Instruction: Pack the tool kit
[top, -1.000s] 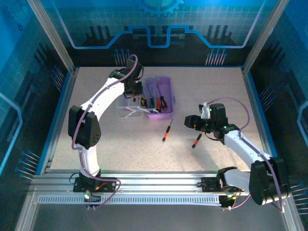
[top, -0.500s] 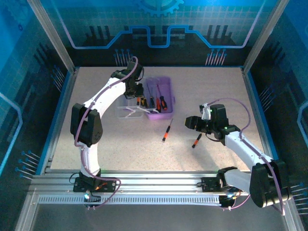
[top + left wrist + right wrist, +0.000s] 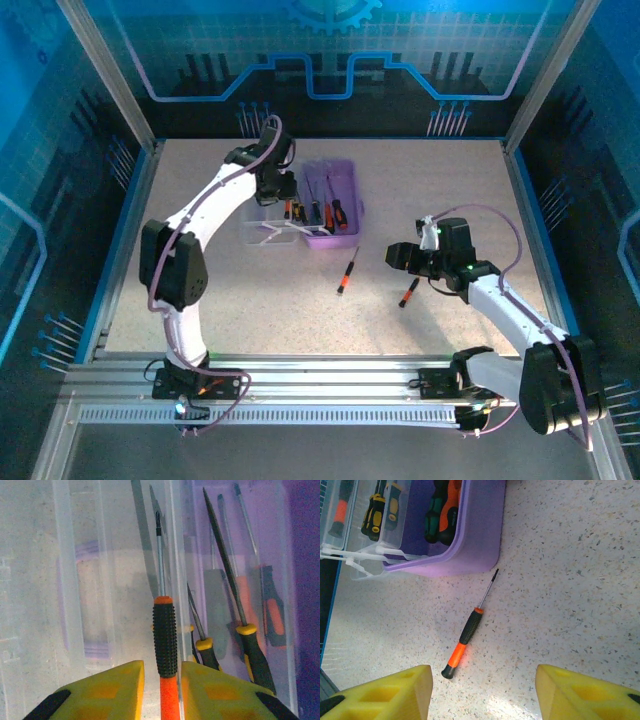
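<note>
Left gripper point(image 3: 161, 669) parted around a black-and-orange screwdriver point(image 3: 164, 640), shaft pointing straight ahead along the open purple case point(image 3: 295, 605). Lined up, I'd say, to lie beside those already packed.

Blue-lit enclosure point(image 3: 60, 150), speckled table point(image 3: 200, 300). The right gripper point(image 3: 484, 676) is spread wide and hovering, one loose screwdriver point(image 3: 468, 632) just ahead between its fingers, likely the next pick. A second screwdriver point(image 3: 409, 292) lies close behind.

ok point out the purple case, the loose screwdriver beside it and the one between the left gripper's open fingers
purple case point(image 3: 475, 545), right wrist view, side wall
loose screwdriver point(image 3: 469, 627), right wrist view, black grip
released screwdriver point(image 3: 165, 640), left wrist view, black grip
</note>
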### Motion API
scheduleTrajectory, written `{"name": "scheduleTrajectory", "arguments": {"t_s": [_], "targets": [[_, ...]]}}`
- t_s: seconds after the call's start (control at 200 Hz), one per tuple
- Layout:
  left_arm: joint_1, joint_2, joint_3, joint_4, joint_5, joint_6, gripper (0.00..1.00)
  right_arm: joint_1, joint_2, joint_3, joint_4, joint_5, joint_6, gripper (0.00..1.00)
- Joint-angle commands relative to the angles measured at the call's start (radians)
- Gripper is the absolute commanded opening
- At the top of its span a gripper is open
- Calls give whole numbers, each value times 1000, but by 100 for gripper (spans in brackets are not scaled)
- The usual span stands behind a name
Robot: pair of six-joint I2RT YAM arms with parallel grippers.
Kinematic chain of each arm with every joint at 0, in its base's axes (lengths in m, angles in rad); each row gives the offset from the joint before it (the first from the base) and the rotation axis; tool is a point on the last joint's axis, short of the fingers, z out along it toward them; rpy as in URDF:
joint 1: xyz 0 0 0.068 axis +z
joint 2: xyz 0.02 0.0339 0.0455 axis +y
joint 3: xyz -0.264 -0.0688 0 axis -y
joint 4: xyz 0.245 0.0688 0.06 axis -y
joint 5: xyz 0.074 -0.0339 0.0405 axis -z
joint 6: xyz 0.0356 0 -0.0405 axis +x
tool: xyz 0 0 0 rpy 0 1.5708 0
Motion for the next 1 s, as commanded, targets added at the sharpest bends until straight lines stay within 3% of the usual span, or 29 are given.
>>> {"name": "scheduleTrajectory", "arguments": {"t_s": [0.0, 0.095, 0.225, 0.33, 0.49, 0.53, 0.605, 0.725, 0.895, 0.996], "targets": [[11, -147, -93, 98, -6, -30, 28, 5, 5, -10, -12, 9, -16, 57], [11, -262, -203, 208, -2, -38, 32, 5, 14, -7, -8, 9, -15, 58], [13, -435, -378, 388, 38, -55, 47, 6, 24, 2, -4, 15, -14, 60], [20, -540, -505, 532, 70, -66, 53, 8, 28, 14, -9, 21, -17, 61], [56, -591, -577, 557, 86, -127, 66, 8, 17, 18, -9, 31, -21, 62], [70, -601, -587, 552, 108, -135, 72, 8, 12, 17, -7, 38, -22, 62], [84, -640, -634, 562, 78, -165, 99, 9, 4, 14, -11, 55, -22, 62], [105, -722, -750, 663, 59, -211, 99, 8, -5, 9, -16, 72, -20, 62], [104, -739, -760, 589, 99, -230, 99, 3, -6, -3, -7, 96, -13, 62], [93, -747, -776, 532, 109, -240, 90, -3, -8, -9, -6, 111, -2, 61]]}}
